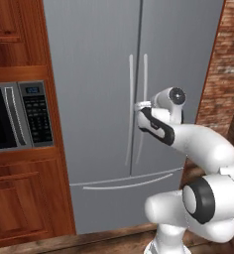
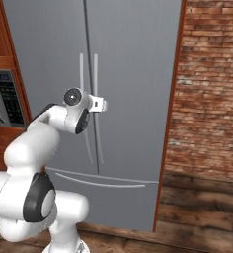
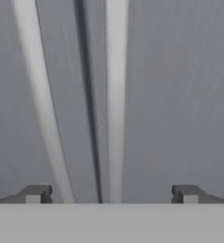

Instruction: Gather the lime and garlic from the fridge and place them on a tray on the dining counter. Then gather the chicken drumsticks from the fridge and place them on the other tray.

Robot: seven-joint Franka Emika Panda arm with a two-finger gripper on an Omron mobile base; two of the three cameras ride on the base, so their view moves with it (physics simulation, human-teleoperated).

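Observation:
The fridge point(image 1: 99, 74) point(image 2: 133, 74) stands shut, a tall grey steel front with two slim vertical handles side by side at the door seam. My gripper point(image 1: 139, 105) point(image 2: 102, 105) is open and reaches out level to those handles at mid height. In the hand view, my gripper point(image 3: 111, 193) has both handles between its fingertips: the left handle point(image 3: 40, 95) and the right handle point(image 3: 116, 95), with the dark seam between them. Nothing is held. The lime, garlic, chicken drumsticks, trays and dining counter are out of view.
A steel microwave point(image 1: 20, 116) point(image 2: 2, 99) sits in red-brown wooden cabinets point(image 1: 20, 188) left of the fridge. A red brick wall point(image 2: 212, 99) rises to its right. A long drawer handle point(image 1: 126, 184) crosses the fridge's lower part. The floor point(image 2: 197, 212) is dark wood.

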